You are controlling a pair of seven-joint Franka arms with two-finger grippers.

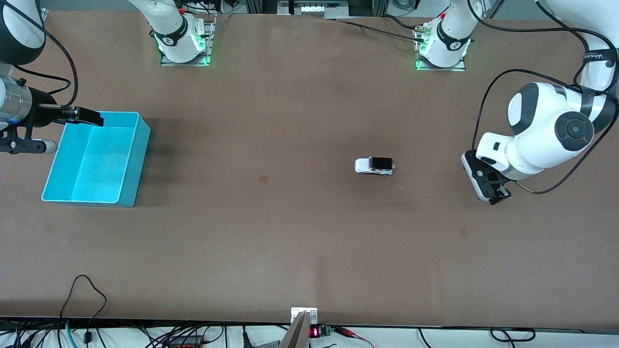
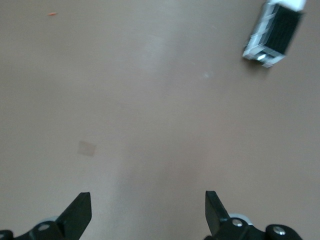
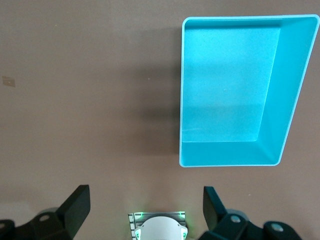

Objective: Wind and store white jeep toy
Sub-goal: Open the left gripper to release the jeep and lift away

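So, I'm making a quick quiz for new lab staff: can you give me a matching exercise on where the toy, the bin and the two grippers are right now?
Column one:
1. white jeep toy
2. teal bin
3. left gripper
4. right gripper

Column two:
A. open, over the bin's rim
B. empty, at the right arm's end of the table
C. on its wheels on the bare table, toward the left arm's end
D. open, above bare table beside the toy

Pairs: 1-C, 2-B, 3-D, 4-A
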